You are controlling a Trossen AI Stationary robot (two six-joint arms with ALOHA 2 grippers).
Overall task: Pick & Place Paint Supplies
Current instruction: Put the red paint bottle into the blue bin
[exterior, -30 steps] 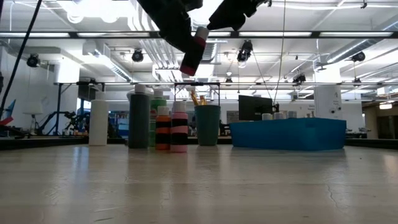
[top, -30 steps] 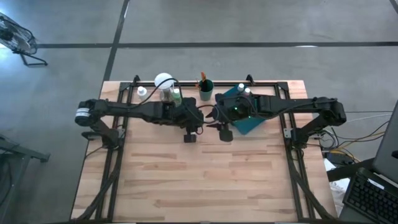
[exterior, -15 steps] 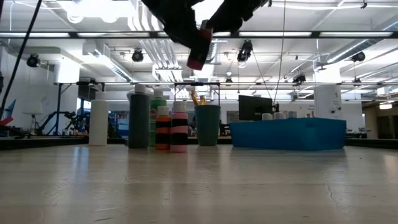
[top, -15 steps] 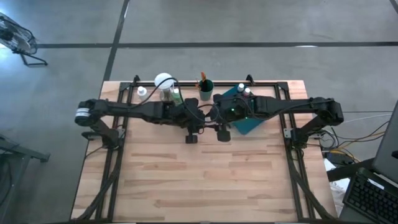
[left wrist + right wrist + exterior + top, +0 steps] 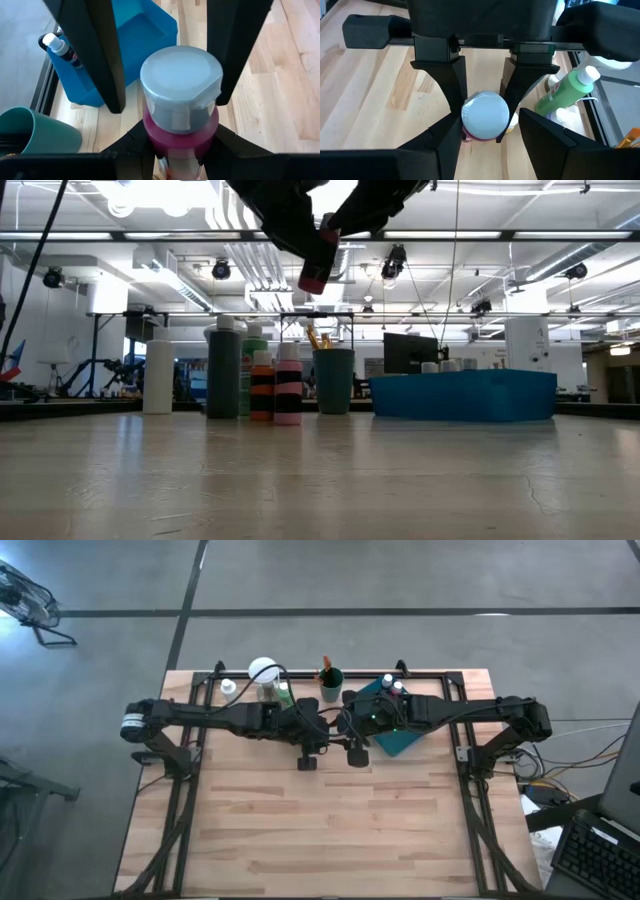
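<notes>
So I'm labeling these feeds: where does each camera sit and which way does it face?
High: overhead, straight down on the table; both arms meet mid-table.
Low: table height, level across; held pink bottle above.
Left wrist: on the left arm, past left pincer gripping the bottle's cap.
Right wrist: on the right arm, facing that cap; right pincer open around it.
Shared: the bottle.

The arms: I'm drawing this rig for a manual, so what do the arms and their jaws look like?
Both arms are black and slender, built of jointed segments. The left arm has a pale band at its base end; the right arm shows a green light near its wrist. Each gripper has flat, black, squared jaws.
</notes>
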